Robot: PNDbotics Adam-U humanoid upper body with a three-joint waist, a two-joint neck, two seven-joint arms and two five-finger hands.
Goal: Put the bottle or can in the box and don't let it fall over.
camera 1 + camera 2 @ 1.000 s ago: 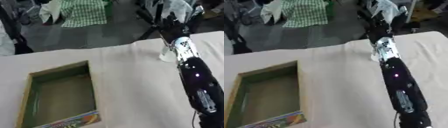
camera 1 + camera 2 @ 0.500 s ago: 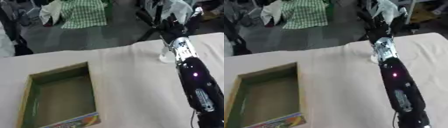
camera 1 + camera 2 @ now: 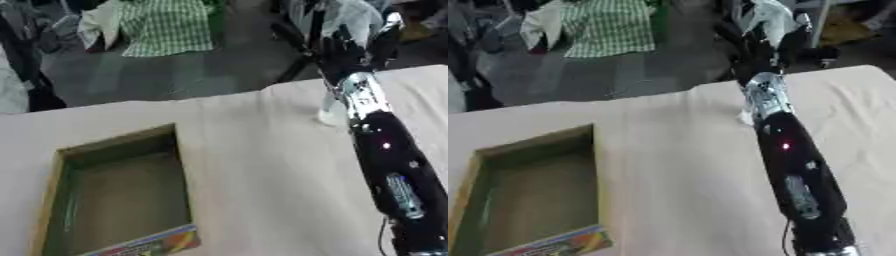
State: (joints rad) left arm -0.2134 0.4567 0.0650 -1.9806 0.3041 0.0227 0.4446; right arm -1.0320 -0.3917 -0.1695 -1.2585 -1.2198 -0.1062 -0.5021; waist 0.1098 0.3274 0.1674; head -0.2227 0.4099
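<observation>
Pale cloth-covered table (image 3: 254,165) filling most of the view, with a grey floor behind its far edge. Past that edge, a green checked cloth (image 3: 166,25) draped over something. Near the left front corner of the table, a box (image 3: 118,195), open on top, dull green inside, with a bright coloured strip along its near edge. Nothing inside the box. Right arm (image 3: 389,165), black with a silver part, stretched from the front right edge up toward the far right edge. Right hand (image 3: 350,52) raised above the far edge, dark fingers (image 3: 796,35) pointing up and spread a little. Cannot tell whether anything is held in it, since the hand is blurred against the clutter behind. Small white thing (image 3: 329,111) standing on the table near the far right edge, just beside the silver part of the arm, partly hidden by it. Too blurry to tell whether bottle or can. Well apart from the box. Left hand not seen.
</observation>
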